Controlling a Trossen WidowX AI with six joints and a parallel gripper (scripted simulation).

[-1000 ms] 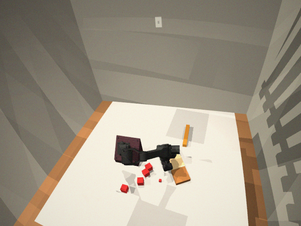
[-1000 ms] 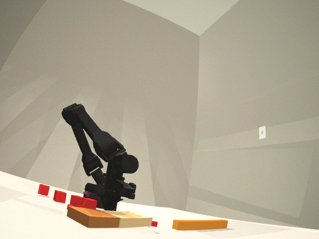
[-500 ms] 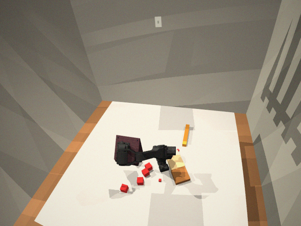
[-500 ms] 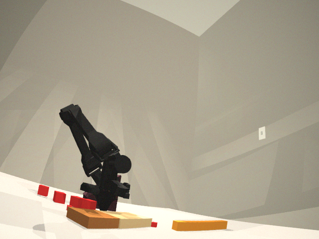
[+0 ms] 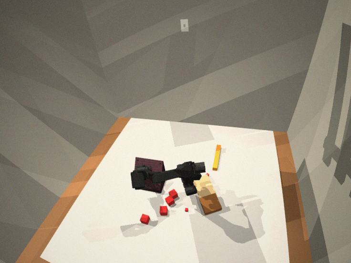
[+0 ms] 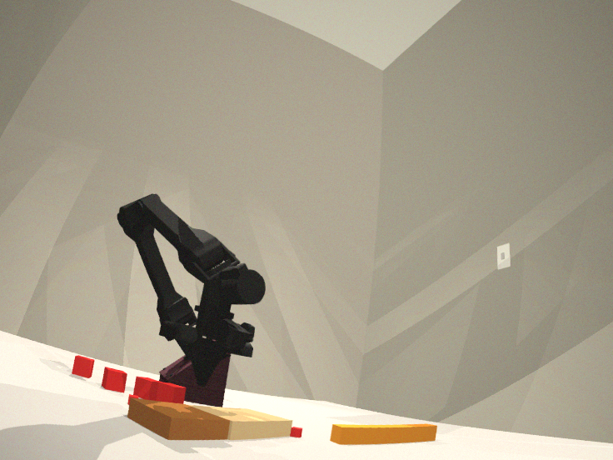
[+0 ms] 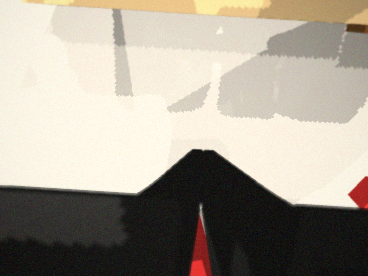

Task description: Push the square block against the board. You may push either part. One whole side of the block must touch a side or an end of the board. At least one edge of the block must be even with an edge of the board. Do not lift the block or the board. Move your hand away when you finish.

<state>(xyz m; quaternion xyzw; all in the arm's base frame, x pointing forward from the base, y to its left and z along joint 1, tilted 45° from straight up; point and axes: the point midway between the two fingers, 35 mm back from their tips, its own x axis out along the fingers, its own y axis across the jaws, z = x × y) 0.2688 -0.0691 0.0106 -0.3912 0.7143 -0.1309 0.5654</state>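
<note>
Two flat square-looking pieces lie end to end: a tan one (image 5: 206,185) (image 6: 260,429) (image 7: 230,9) and a brown one (image 5: 211,204) (image 6: 197,427) (image 7: 357,28). I cannot tell for certain which is the board. Their facing sides look in full contact, with no gap visible, and their outer edges run in line in the top and exterior views. My gripper (image 6: 202,384) (image 7: 201,160) is shut and empty. It points down on the arm-base side of the pieces. The wrist view shows a strip of white table between its tips and the tan piece. In the top view the arm hides its tips.
Several red cubes, among them one at the far left (image 5: 144,218) (image 6: 82,366), stand on the arm-base side. One small red cube (image 5: 207,174) (image 6: 296,432) lies just past the tan end. A yellow-orange bar (image 5: 216,157) (image 6: 383,435) lies farther beyond it.
</note>
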